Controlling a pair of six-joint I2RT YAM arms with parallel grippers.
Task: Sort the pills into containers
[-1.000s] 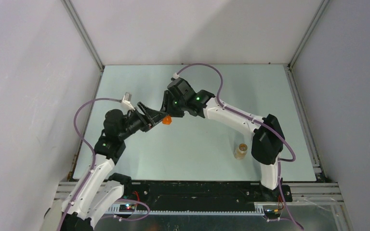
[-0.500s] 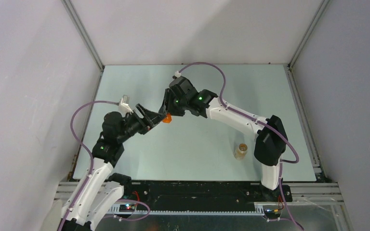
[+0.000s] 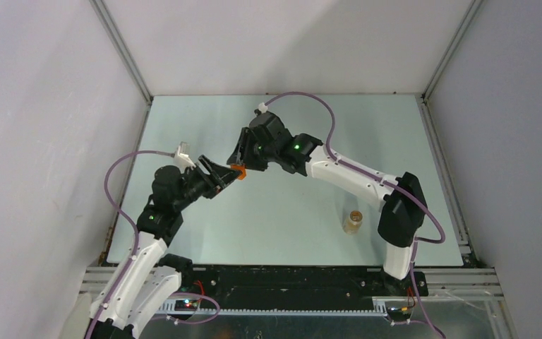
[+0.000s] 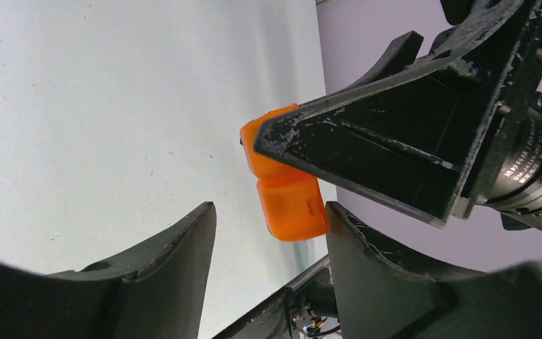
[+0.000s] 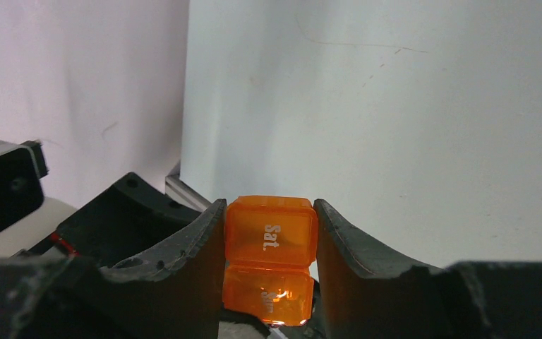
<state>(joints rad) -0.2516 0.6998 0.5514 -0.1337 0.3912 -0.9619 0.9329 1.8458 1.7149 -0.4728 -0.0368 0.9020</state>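
Note:
The orange box (image 3: 237,170) is held above the table, left of centre. It has two hinged cells, one marked "Sat." (image 5: 271,236). My right gripper (image 3: 242,163) is shut on it, a finger against each side (image 5: 269,212). My left gripper (image 3: 221,177) is open, and the box's lower cell (image 4: 291,208) hangs between its jaws (image 4: 269,212), close against the right-hand finger and well apart from the left one. The tan vial (image 3: 353,222) stands upright at the near right, by the right arm's base. No pills show in any view.
The pale green table (image 3: 289,205) is walled by grey panels at the left, back and right. The right arm's purple cable (image 3: 303,99) arches over the far middle. A metal rail (image 3: 282,272) runs along the near edge.
Both grippers and the orange box have shifted slightly. The right gripper has kept its hold and the vial has not moved.

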